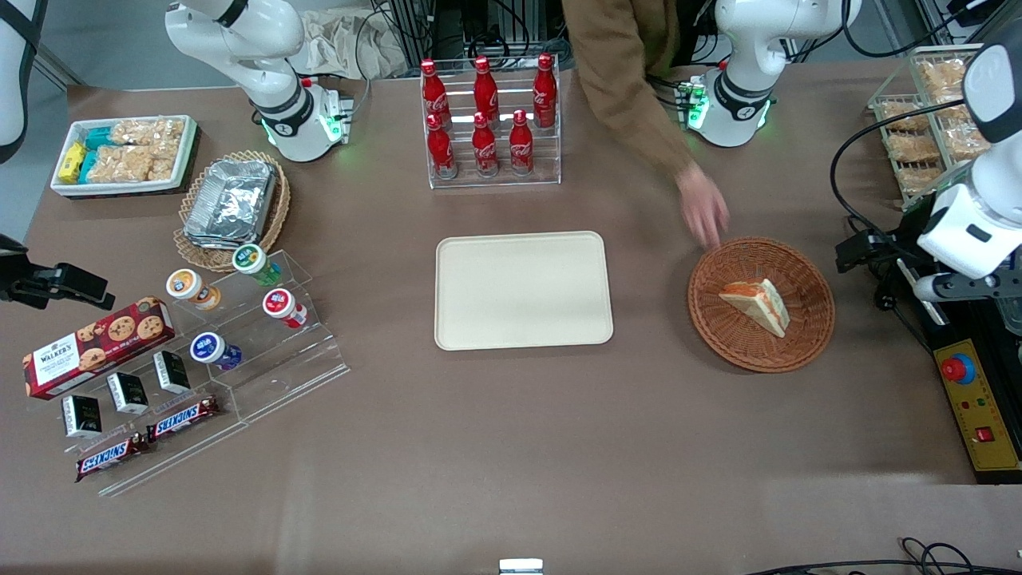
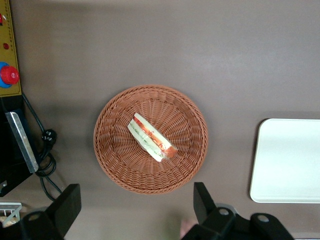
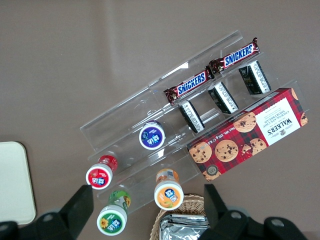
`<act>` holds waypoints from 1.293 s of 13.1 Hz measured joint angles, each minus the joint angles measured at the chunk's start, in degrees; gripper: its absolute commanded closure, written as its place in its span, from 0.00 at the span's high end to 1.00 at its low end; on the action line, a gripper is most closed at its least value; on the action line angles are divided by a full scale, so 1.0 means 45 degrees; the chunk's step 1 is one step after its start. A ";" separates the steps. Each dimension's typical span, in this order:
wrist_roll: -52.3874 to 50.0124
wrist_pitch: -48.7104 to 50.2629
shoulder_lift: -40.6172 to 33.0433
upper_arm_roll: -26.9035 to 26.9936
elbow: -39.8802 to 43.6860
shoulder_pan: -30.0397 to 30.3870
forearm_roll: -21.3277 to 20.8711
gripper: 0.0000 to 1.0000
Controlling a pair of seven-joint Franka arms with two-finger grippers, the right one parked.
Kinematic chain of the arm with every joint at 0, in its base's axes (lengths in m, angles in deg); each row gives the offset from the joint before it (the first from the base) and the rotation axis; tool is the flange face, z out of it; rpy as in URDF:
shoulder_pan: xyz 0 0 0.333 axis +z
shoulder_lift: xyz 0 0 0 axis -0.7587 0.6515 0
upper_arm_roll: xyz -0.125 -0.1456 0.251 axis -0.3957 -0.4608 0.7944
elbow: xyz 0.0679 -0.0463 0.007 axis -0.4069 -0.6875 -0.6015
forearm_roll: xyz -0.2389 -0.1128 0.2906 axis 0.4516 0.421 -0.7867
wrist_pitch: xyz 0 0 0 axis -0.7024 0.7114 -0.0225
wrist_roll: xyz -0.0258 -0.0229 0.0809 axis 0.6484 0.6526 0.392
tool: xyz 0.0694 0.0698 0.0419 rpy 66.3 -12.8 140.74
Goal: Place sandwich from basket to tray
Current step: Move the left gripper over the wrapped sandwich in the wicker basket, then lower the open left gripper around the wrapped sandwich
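Note:
The sandwich (image 1: 757, 305), a white wedge with orange-red and green layers, lies in the round reddish-brown wicker basket (image 1: 713, 315). The cream tray (image 1: 523, 290) lies flat beside the basket, toward the parked arm's end. My left gripper (image 1: 862, 254) hangs high, beside the basket toward the working arm's end, open and empty. The left wrist view looks straight down on the sandwich (image 2: 151, 137), the basket (image 2: 112, 162) and part of the tray (image 2: 287, 160); the gripper (image 2: 135, 205) has its fingers spread wide, clear of the basket's rim.
A person's hand (image 1: 703, 212) reaches down to the basket's rim, farther from the front camera. A rack of cola bottles (image 1: 489, 120) stands farther back than the tray. A yellow control box (image 1: 970, 399) and cables lie at the working arm's end.

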 measured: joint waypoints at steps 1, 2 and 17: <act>0.0000 0.0066 0.0072 -0.0005 0.0130 -0.0005 0.0001 1.00; -0.0008 0.0089 0.0130 -0.0010 0.0170 -0.0018 0.0001 1.00; -0.4834 -0.5411 -0.0904 -0.0128 -0.6386 -0.0077 -0.0127 1.00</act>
